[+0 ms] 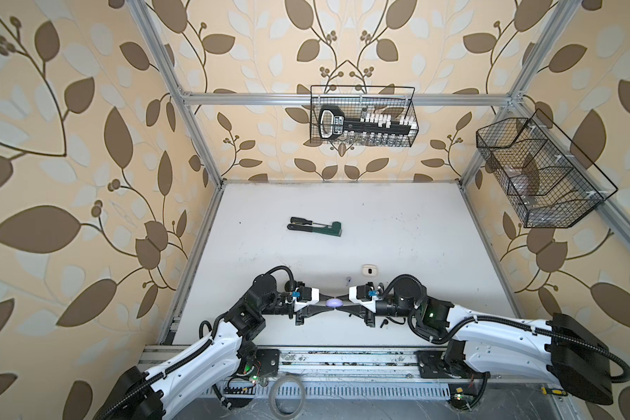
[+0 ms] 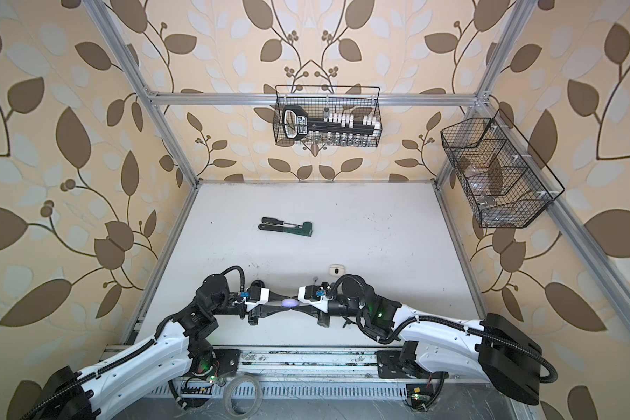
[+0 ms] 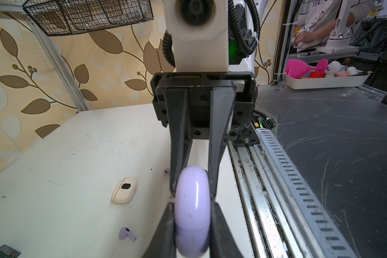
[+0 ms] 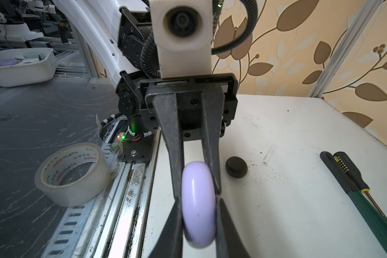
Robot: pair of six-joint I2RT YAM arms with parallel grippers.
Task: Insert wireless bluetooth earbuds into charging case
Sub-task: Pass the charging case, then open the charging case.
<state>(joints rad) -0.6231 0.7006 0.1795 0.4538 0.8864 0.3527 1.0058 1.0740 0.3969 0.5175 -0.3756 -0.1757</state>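
Lilac charging case (image 3: 192,210) sits edge-on, pinched from opposite ends: left gripper (image 1: 324,304) clenched on it, right gripper (image 4: 198,197) closed against its sides. Lilac earbuds (image 3: 127,233) lie loose on the bench (image 3: 76,178) beside both. Uneven squeezing could pop the slick shell free.

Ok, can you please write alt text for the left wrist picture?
A lilac case is gripped by the left hand, and the right hand holds its far end. On the white table beside it lie a cream case and two lilac earbuds.
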